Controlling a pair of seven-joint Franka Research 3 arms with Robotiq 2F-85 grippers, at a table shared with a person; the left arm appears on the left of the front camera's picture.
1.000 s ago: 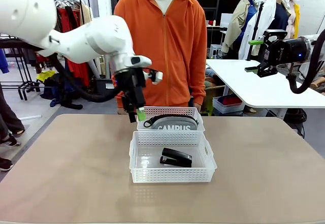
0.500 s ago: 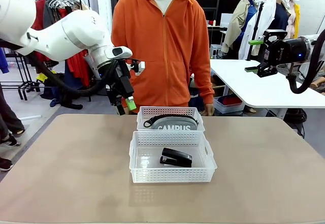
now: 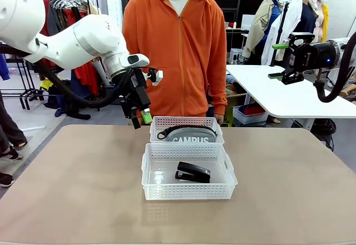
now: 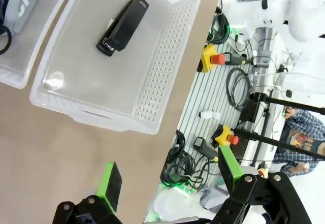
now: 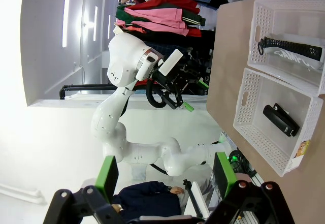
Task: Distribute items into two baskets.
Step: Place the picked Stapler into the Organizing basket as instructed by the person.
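Note:
Two white lattice baskets stand end to end mid-table. In the nearer, larger basket point(image 3: 189, 191) lies the black stapler point(image 3: 193, 173). The farther basket point(image 3: 186, 122) holds the grey "CAMPUS" pouch point(image 3: 192, 138). My left gripper point(image 3: 141, 119) hangs open and empty above the table, just left of the farther basket. Its wrist view looks down on the stapler point(image 4: 122, 26), the larger basket point(image 4: 162, 76) and a corner of the pouch point(image 4: 28, 0), with the left gripper point(image 4: 170, 176) open. High at the far right, my right gripper point(image 3: 278, 60) is open and holds nothing. Its wrist view takes in both baskets point(image 5: 249, 102).
A person in an orange hoodie point(image 3: 181, 50) stands at the far edge, right behind the baskets, hands down. Bare tabletop point(image 3: 72, 189) lies left, right and in front of the baskets. A white side table point(image 3: 278, 95) stands beyond the right corner.
My left gripper has lifted and drawn back to the left from the farther basket's near-left corner, open throughout. The right arm, the baskets and their contents have not moved.

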